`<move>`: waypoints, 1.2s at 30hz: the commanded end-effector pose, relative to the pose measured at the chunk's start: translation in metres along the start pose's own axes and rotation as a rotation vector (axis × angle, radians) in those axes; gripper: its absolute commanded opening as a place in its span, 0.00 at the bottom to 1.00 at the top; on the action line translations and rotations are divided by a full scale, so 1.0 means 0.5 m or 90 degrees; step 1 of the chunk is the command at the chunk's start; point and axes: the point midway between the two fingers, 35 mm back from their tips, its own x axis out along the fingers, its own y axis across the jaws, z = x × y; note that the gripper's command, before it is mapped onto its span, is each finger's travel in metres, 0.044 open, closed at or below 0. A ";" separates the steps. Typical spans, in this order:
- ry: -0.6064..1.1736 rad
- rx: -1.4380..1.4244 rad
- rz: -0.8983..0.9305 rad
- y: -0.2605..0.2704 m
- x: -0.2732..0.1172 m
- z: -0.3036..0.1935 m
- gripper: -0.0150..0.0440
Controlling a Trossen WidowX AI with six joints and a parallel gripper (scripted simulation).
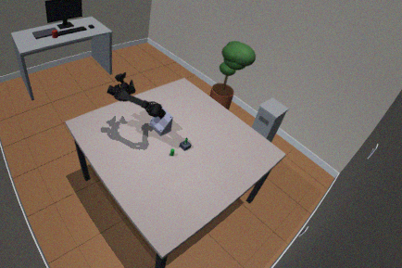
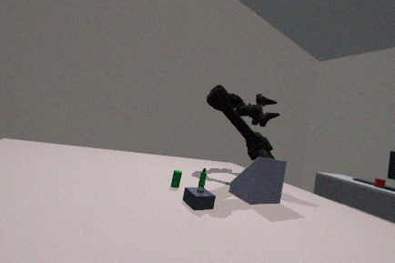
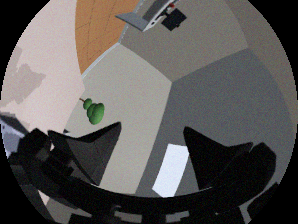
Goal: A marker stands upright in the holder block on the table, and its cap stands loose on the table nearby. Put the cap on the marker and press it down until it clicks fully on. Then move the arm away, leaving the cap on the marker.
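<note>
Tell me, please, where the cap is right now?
In the exterior view, the cap stands upright on the table, just left of the holder block, apart from it.

End effector [image 2: 268, 111] raised high above surface [image 1: 194, 197], fingers wide apart, nothing between them, open air all round. Cap [image 2: 177, 178] upright on surface, apart from block [image 2: 198, 198]; gap between them open. Marker [image 2: 202, 180] upright in block, air above its tip unobstructed. Arm base [image 2: 258, 180] just beyond block, closing off that side. Cap reachable from above and from near edge.
</note>
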 end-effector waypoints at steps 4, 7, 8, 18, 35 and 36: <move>-0.043 -0.007 0.010 0.007 -0.008 0.033 0.75; -0.119 -0.022 0.029 0.022 -0.029 0.091 0.66; -0.140 -0.034 0.035 0.029 -0.036 0.110 0.66; -0.396 -0.166 0.106 0.137 -0.182 0.287 0.66; -0.769 -0.496 0.161 0.412 -0.569 0.291 0.66; -0.788 -0.516 0.157 0.427 -0.591 0.277 0.66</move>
